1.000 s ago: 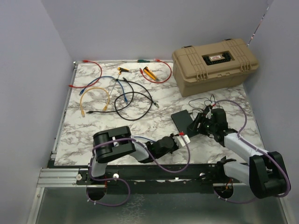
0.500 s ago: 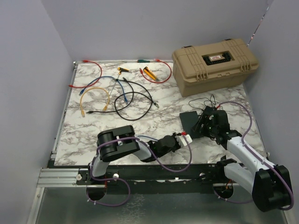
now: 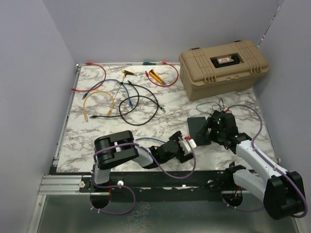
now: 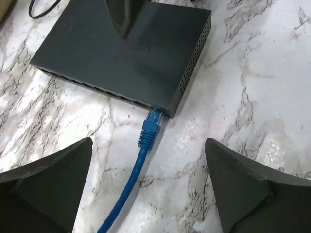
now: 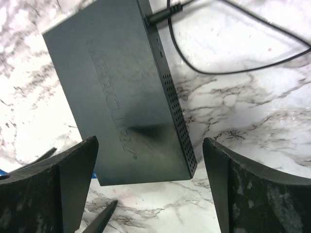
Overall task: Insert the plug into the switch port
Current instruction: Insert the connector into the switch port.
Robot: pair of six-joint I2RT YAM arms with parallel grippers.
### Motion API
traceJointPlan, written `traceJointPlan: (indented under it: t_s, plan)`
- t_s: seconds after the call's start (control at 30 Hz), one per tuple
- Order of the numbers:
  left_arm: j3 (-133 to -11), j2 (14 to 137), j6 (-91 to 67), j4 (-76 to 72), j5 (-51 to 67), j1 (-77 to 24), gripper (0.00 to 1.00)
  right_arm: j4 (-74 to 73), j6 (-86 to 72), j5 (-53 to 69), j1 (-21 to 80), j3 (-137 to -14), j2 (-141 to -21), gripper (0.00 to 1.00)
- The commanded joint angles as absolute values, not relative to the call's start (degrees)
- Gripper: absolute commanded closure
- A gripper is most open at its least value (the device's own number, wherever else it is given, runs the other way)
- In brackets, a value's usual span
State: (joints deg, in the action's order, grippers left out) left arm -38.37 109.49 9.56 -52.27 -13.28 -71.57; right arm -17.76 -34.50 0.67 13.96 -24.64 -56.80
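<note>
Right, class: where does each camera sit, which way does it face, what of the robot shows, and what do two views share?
Top external: above, behind the bases, looking down over the table; both arms, left tool and right tool show.
Left wrist: on the left arm, facing down at the switch and the blue plug at its ports; own fingers frame them.
Right wrist: over the switch, facing down on its top and power cord; own fingers below.
Shared: both wrist views show the switch.
</note>
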Motion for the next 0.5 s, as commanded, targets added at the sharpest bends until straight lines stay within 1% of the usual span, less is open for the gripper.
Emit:
traceJointPlan:
  t_s: [0.0,0.1,0.23,0.4,0.47]
  plan:
    - [-36.89,105.62,5.58,-40.36,-13.99,-71.21,0.01,-20.88,-32.93,-5.39,14.41,-28.4,-54.42,0.06]
    - [-37.92,102.24,2.25,-35.24,-15.89,-70.32,0.01,-20.21,-31.55,-6.04,14.41,-29.12,-52.64,0.01]
    - [-40.29,97.54,-5.63,-27.59,-18.52,-67.02,0.01,-18.9,-29.5,-6.99,14.41,-29.92,-50.15,0.0]
    - [-44.89,93.78,-16.9,-17.19,-13.84,-57.95,0.01,-18.32,-28.45,-6.73,14.41,-30.51,-47.31,0.0]
    - [-47.35,93.45,-18.7,-13.5,-11.27,-54.85,0.01,-16.92,-29.19,-6.17,14.41,-29.74,-45.69,0.0]
